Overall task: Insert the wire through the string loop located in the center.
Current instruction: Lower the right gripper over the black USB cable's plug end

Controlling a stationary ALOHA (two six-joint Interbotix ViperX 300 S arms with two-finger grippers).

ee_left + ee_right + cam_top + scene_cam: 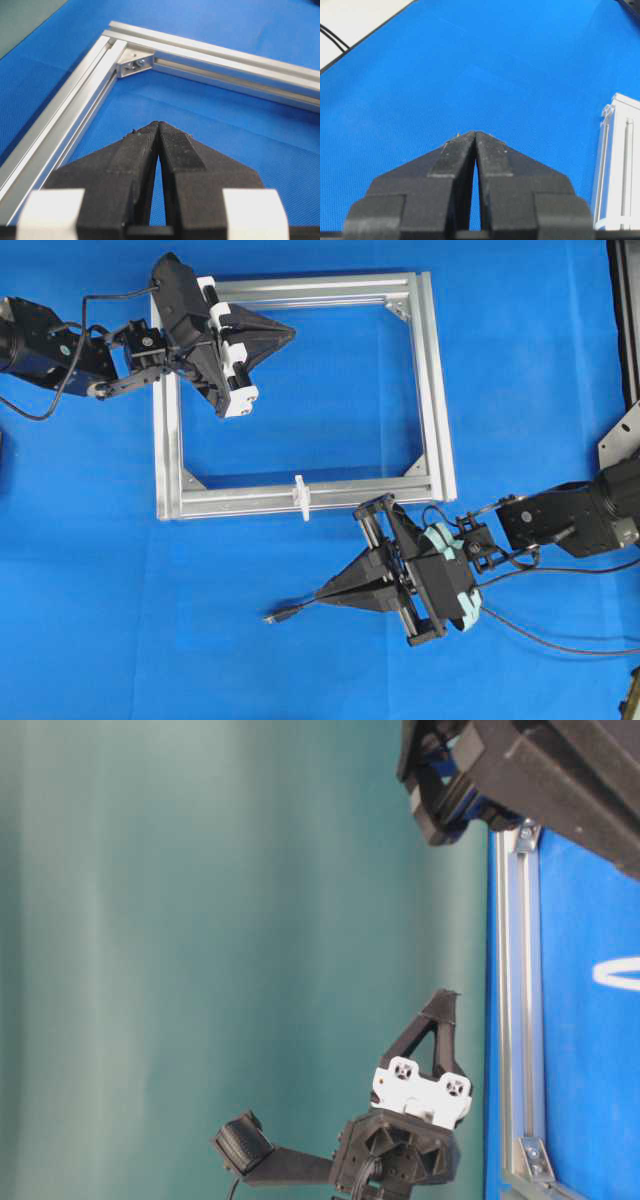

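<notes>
The wire (285, 613) is held up off the blue mat, its small plug pointing left, and runs right into the fingertips of my right gripper (318, 596). That gripper is shut; in the right wrist view its fingertips (475, 133) are closed on the wire, which is mostly hidden there. The white string loop (300, 496) stands upright on the near bar of the silver frame (432, 390), just up and left of the right gripper. It also shows as a white loop (615, 973) in the table-level view. My left gripper (293, 335) hovers shut and empty inside the frame's far left corner (158, 123).
The frame's corner bracket (134, 62) lies ahead of the left gripper. The frame's bar end (617, 160) sits right of the right gripper. Thin black cables (560, 640) trail off to the right edge. A dark edge (625, 320) bounds the mat at the far right.
</notes>
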